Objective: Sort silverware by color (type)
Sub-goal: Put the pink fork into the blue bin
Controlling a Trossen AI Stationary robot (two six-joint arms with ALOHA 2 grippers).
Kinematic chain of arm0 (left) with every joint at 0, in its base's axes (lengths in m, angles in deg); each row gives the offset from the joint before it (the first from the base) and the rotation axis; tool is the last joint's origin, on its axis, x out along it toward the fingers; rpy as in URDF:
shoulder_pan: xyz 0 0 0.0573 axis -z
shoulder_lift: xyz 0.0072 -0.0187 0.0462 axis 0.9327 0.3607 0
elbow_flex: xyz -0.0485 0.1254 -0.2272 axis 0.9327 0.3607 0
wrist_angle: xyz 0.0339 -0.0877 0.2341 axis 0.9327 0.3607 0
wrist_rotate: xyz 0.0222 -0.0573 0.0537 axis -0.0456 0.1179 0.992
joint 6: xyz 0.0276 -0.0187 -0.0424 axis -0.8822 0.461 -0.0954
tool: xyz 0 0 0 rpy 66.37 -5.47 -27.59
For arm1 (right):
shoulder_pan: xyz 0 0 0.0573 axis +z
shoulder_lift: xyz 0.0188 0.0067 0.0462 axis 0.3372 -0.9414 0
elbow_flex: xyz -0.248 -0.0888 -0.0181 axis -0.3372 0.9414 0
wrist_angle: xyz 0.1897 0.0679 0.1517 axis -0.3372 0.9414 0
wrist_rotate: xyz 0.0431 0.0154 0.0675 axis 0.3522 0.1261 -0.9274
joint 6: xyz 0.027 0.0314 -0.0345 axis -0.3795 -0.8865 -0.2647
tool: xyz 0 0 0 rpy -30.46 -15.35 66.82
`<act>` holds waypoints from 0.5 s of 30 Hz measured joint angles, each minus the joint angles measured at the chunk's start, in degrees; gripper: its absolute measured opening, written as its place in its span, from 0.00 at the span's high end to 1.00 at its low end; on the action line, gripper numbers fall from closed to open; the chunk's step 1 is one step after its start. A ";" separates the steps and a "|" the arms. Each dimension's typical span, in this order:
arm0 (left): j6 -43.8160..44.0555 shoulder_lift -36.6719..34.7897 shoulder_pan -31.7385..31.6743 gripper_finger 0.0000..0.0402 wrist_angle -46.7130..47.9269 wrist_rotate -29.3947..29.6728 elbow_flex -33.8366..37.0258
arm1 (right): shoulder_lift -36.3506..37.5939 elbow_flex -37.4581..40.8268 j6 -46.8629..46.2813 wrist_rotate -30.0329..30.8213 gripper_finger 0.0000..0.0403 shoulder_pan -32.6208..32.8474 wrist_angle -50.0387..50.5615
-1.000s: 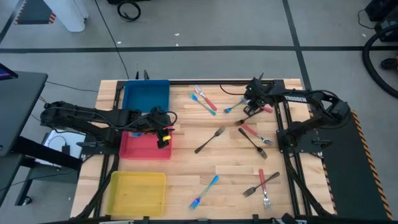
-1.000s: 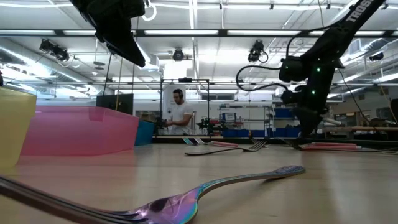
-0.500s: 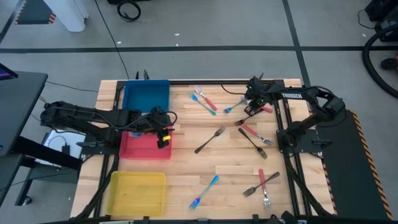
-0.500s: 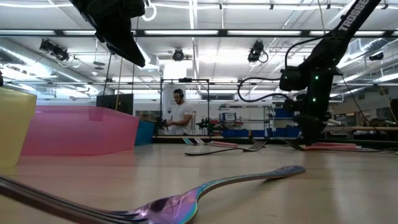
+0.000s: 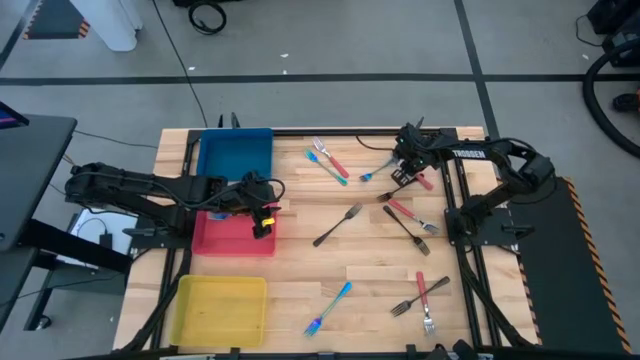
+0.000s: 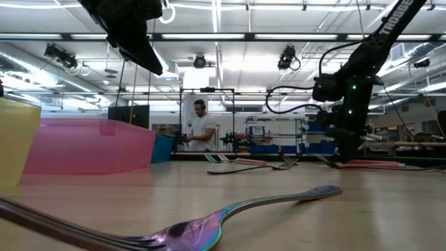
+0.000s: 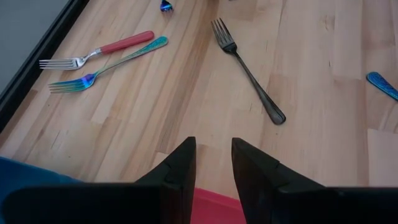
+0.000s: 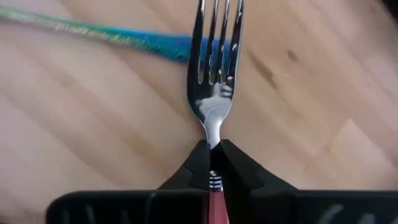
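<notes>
The right arm reaches from the table's right edge toward the far right part of the wooden table, its links folded back on themselves and its wrist pitched down. The right gripper sits low at the tabletop; in its wrist view the two dark fingers are pinched narrow around the neck of a red-handled fork, just where the silver stem meets the red handle. The tines point away from the gripper, and beneath them a blue iridescent utensil lies crosswise on the wood. In the low view this arm descends steeply, the gripper down at the table surface.

The left arm stretches level from the table's left side, elbow nearly straight, ending with the left gripper above the right edge of the red tray. Its fingers stand partly apart with nothing between them.

The remaining silverware is scattered on the wood: a red-handled and a blue fork lie side by side near the far edge, a dark metal fork sits at mid-table, two more pieces lie side by side just nearer than the right gripper, a blue one rests near the front, and a red and a dark fork lie at the front right. The blue tray stands behind the red one, the yellow tray in front.
</notes>
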 joint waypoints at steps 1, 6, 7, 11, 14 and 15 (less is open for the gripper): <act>-0.03 0.00 0.02 0.74 0.02 0.00 0.00 | -0.02 -0.05 -0.41 0.11 0.95 -0.02 -0.31; -0.03 0.00 0.02 0.74 0.01 0.00 0.00 | -0.01 0.02 -3.33 0.20 0.95 0.05 -1.12; -0.03 0.00 0.02 0.74 0.01 0.00 0.00 | 0.12 0.05 -3.82 0.15 0.95 0.15 -1.13; -0.02 0.00 0.02 0.74 -0.01 0.00 0.01 | 1.50 0.23 -4.99 -1.94 0.95 0.96 -0.46; 0.01 0.00 0.01 0.74 -0.07 0.00 0.02 | 3.81 0.20 -5.99 -4.39 0.96 2.03 -0.83; 0.01 0.00 0.02 0.74 -0.12 0.00 0.02 | 4.55 0.25 -6.24 -4.88 0.96 2.44 -0.55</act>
